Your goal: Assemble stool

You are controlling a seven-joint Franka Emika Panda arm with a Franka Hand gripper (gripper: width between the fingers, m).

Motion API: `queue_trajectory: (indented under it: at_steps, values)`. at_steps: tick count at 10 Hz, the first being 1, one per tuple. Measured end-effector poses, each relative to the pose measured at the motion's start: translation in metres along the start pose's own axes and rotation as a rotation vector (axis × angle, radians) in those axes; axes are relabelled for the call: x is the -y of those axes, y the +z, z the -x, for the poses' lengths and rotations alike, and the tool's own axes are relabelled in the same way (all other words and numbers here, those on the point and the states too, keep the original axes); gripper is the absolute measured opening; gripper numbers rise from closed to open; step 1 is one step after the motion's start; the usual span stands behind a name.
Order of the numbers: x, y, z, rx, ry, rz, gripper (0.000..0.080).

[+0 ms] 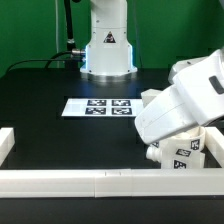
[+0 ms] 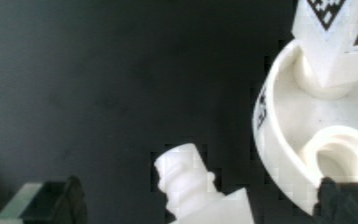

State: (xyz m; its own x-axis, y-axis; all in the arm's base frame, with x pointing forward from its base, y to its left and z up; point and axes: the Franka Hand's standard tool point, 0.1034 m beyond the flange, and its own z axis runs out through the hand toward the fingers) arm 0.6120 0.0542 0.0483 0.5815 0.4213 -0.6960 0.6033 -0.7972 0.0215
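Exterior view: black table, robot base (image 1: 107, 45) at the far side, marker board (image 1: 100, 105) flat near the middle. White border bars (image 1: 90, 181) along the near edge and at the exterior view's left. Wrist housing (image 1: 185, 98) low over the near corner at the exterior view's right, well apart from the marker board. Directly under it, tagged white stool parts (image 1: 187, 152), just inside the near bar and partly covered by the housing. Fingers hidden behind the housing from this side; no telling their spread here.

Wrist view: gripper (image 2: 197, 198) spread wide, nothing pinched. One dark finger (image 2: 51, 200) over bare table, touching nothing; on the other side a second dark finger, over the seat's rim. Between the jaws, a white leg (image 2: 190, 178) with a ridged, screw-like end, lying on the table roughly midway. Long axis running away from the wrist, roughly square to the closing line, far end tilted slightly toward the finger over bare table. Just beside the leg, on the side away from that finger, the seat (image 2: 309, 100): thick curved rim, hollow pocket, dark marks along the wall. Leg and seat touching or apart: cannot tell. On the seat, a tagged white face (image 2: 341, 22), another leg's, standing fitted.

Likely step: a grasp across the leg's width. Assembly probably partly done, with one leg seen fitted. Main risk: seat rim also inside the jaw gap, so a chance of catching it when closing.
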Motion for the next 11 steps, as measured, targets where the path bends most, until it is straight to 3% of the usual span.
queue_trajectory:
  at_steps: [2, 11]
  values:
    - [0.0022, -0.0033, -0.0062, -0.03, 0.013, 0.015, 0.0649]
    - [0.0026, -0.0022, -0.0138, -0.05, 0.028, 0.021, 0.0649]
